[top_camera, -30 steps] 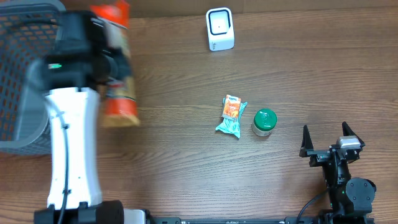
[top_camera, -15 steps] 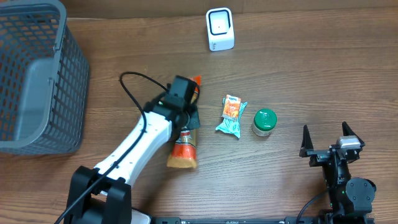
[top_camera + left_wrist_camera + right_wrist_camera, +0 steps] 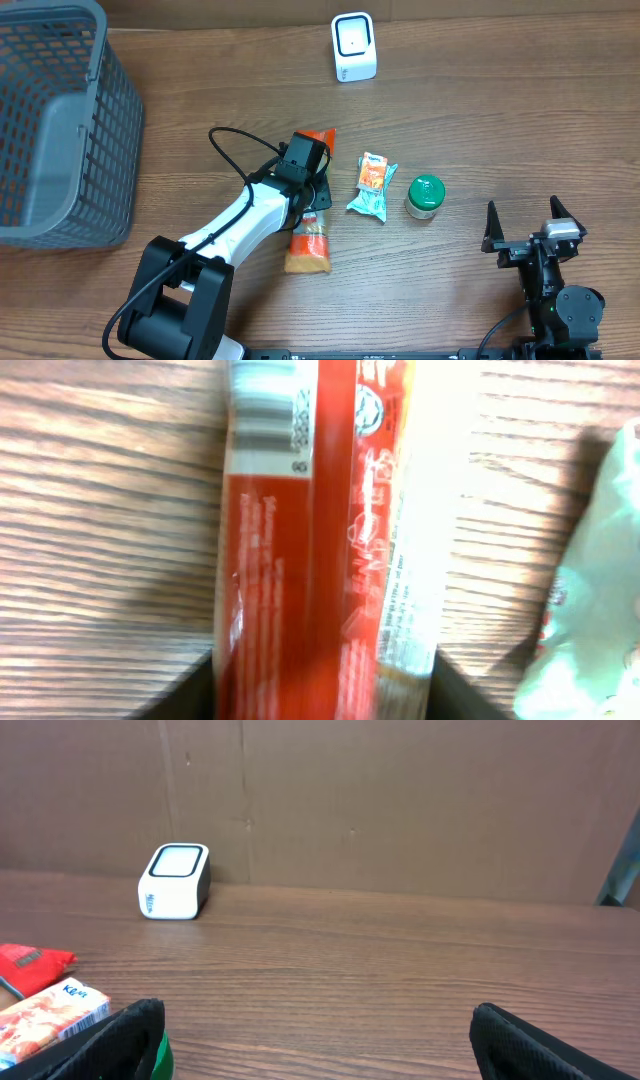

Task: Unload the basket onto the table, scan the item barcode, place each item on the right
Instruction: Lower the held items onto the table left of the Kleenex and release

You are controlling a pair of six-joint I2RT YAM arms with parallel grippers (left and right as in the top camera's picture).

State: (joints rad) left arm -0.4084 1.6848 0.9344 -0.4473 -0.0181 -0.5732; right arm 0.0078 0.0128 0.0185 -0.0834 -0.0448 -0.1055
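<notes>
Left gripper (image 3: 305,172): mine, low over the upper half of the orange snack packet (image 3: 309,245); jaws partway apart with the packet between them. I cannot tell whether they press on it.
Right gripper (image 3: 522,215): mine, spread wide and holding nothing, at the near right of the counter (image 3: 500,100), well apart from all goods.
Orange snack packet: flat on the counter, left of centre, long axis running near to far, its far tip clear of my left gripper.
Barcode (image 3: 265,410): on the packet's upper face, seen in the left wrist view at the top edge; blurred, digits not legible.
Scanner (image 3: 354,47): small white block with a dark-rimmed window, at the far edge of the counter, well apart from the packet.
Sachet (image 3: 372,187): teal and orange, just right of the packet, not touching it.
Green-lidded jar (image 3: 425,196): upright, just beside the sachet on its right.
Grey mesh basket (image 3: 112,150): far left corner.
</notes>
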